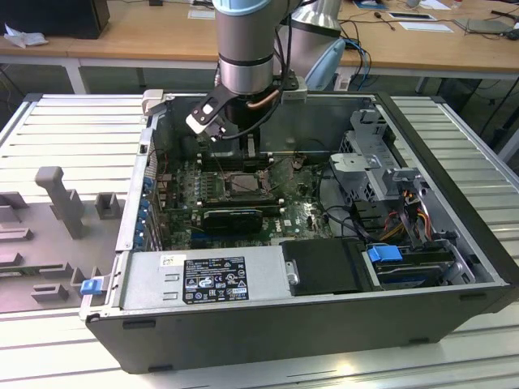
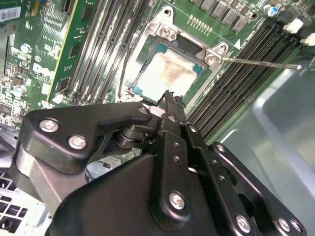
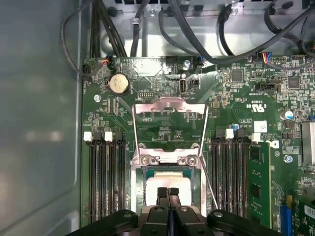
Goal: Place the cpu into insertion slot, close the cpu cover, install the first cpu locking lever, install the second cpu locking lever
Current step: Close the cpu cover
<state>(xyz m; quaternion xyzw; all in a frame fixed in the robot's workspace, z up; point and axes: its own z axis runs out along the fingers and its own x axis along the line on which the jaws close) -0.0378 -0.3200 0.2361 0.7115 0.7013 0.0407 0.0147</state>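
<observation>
The cpu (image 3: 170, 178) lies flat in the insertion slot (image 1: 243, 183) on the green circuit board (image 3: 236, 113). Its square face is pale silver-grey with a cloudy smear across the middle. The cpu cover (image 3: 169, 103), a thin metal frame with an open middle, stands raised at one edge of the slot. The gripper (image 3: 168, 191) hangs right over the chip's edge, its fingers pressed together with nothing between them; whether they touch the chip cannot be told. A thin locking lever (image 2: 261, 62) juts out beside the slot. The board sits in an open computer case (image 1: 324, 332).
</observation>
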